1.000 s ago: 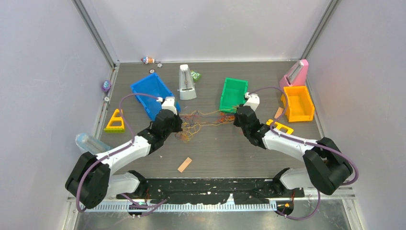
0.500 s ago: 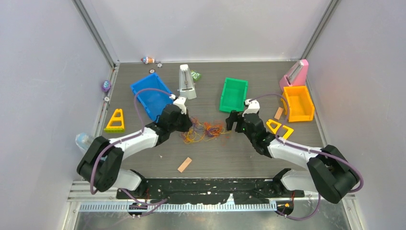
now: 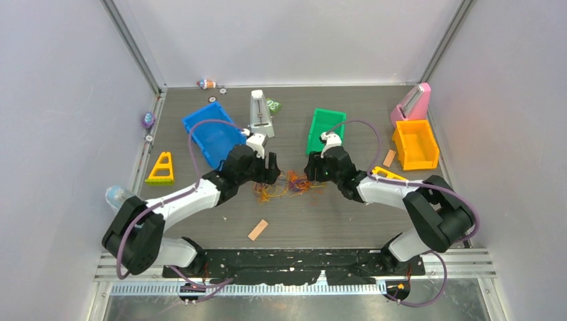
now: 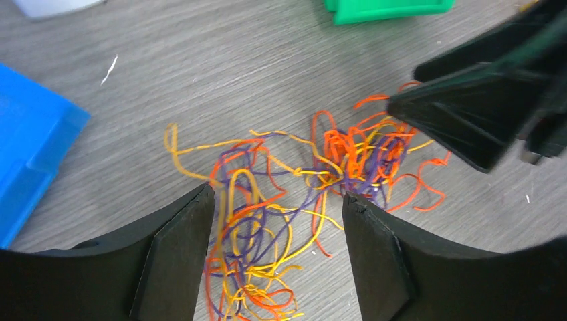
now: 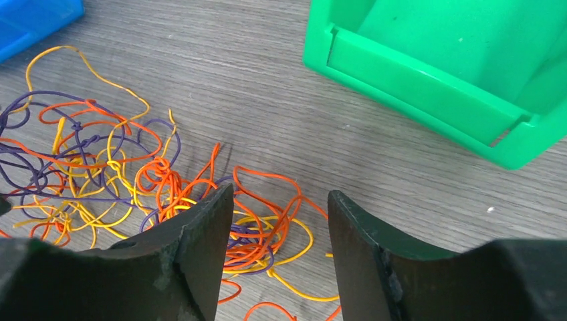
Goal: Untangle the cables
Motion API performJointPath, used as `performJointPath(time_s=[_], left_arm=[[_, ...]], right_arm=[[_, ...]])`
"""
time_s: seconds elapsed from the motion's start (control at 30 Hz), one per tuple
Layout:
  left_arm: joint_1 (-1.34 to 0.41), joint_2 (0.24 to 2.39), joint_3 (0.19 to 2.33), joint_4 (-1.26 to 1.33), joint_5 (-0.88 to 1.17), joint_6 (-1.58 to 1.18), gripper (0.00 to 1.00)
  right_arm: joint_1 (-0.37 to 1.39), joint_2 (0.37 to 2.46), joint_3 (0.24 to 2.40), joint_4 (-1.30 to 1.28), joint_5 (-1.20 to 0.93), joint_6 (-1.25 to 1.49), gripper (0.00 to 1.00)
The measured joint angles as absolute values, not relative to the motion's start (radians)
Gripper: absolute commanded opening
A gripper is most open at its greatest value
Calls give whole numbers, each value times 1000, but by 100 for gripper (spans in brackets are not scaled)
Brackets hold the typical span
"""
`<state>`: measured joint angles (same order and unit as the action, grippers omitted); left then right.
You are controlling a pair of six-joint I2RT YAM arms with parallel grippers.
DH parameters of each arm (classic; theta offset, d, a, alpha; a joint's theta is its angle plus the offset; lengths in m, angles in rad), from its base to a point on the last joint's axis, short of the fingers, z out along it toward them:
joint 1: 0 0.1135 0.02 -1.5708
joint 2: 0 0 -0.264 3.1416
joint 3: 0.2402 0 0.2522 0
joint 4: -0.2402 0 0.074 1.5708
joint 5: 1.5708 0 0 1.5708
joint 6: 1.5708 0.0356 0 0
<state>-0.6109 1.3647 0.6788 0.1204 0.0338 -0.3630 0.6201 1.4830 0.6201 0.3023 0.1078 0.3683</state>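
The cables [image 3: 284, 184] are a loose tangle of thin orange, yellow and purple strands lying on the table between my two arms. My left gripper [image 3: 271, 167] stands open at the heap's left edge. In the left wrist view, strands of the cables [image 4: 294, 194] lie on the table between the spread fingers of the left gripper [image 4: 277, 194], ungripped. My right gripper [image 3: 313, 168] is open at the heap's right edge. In its wrist view the right gripper [image 5: 281, 194] straddles a few loops of the cables [image 5: 134, 180]; most lie to its left.
A blue bin [image 3: 212, 134] sits behind the left arm and a green bin [image 3: 325, 130] just behind the right gripper. An orange bin [image 3: 416, 144], a white wedge-shaped object [image 3: 260, 115], a yellow triangle [image 3: 161, 168] and a tan stick [image 3: 257, 230] are nearby.
Both grippers have let go of the strands they held stretched between them. The cables dropped into a heap. The right arm moved left toward it, and the left gripper opened last.
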Motion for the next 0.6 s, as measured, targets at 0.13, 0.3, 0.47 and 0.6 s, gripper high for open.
performJointPath(time_s=[0.13,0.3,0.47,0.6], left_arm=[[-680,1311,677,131,-7,-313,72],[-741,1396,742,116,49,-254,70],[-751,1623,948,3,124,-255,68],[-748,1719,1010,-80,170,-268,59]], right_arm=[[620,1506,634,291,59,367,47],[622,1507,634,291,-3,364,43],[623,1507,634,293,-19,364,43],[623,1507,634,292,-14,368,36]])
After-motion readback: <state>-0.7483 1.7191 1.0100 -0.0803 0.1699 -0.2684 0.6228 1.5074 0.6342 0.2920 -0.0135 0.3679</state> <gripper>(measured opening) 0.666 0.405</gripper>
